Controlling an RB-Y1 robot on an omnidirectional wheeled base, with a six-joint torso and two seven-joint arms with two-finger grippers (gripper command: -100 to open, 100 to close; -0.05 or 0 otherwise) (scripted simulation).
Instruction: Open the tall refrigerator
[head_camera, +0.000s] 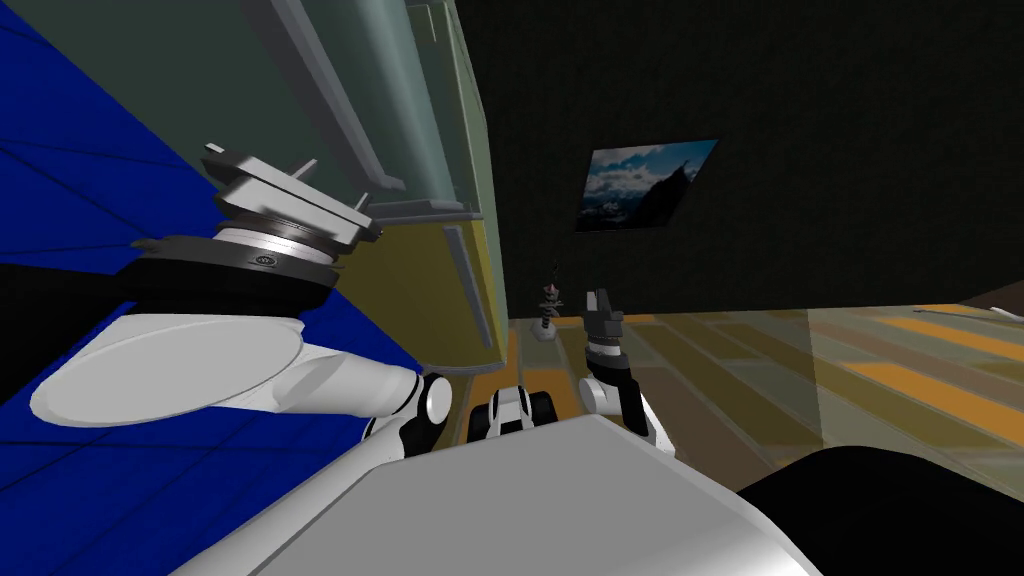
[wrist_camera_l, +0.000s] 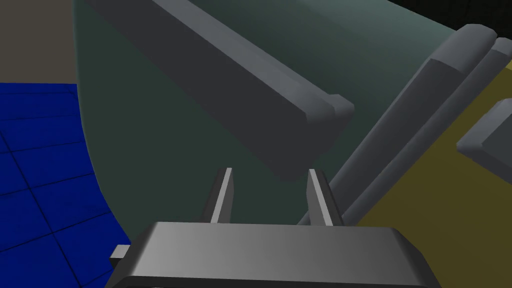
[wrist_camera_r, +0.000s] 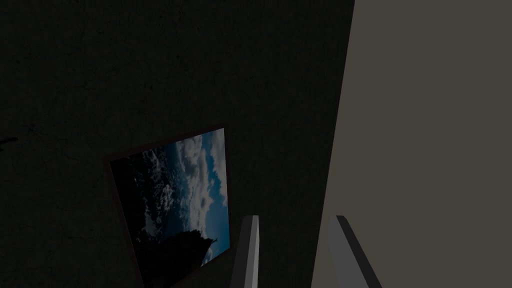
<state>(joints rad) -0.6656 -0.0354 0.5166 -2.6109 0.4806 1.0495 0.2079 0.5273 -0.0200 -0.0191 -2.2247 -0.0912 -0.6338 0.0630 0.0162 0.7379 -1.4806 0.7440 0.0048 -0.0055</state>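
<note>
The tall refrigerator's grey-green upper door (head_camera: 150, 90) rises at my left, with a long dark grey bar handle (head_camera: 320, 110) running down it. In the left wrist view the handle's (wrist_camera_l: 225, 65) lower end lies right at my fingertips, in front of the door (wrist_camera_l: 165, 130). My left gripper (wrist_camera_l: 270, 172) is open, its two blades apart with nothing pressed between them; the head view shows it (head_camera: 332, 182) against the handle's lower end. My right gripper (head_camera: 598, 300) is raised in front of my chest, away from the refrigerator, its fingers (wrist_camera_r: 250, 250) apart and empty.
Below the upper door is a yellow lower door (head_camera: 420, 300) with its own grey handle (head_camera: 470, 285). A blue tiled surface (head_camera: 80, 150) lies to the left. A small object (head_camera: 548, 310) stands on the striped floor (head_camera: 800, 370) ahead, by a dark wall.
</note>
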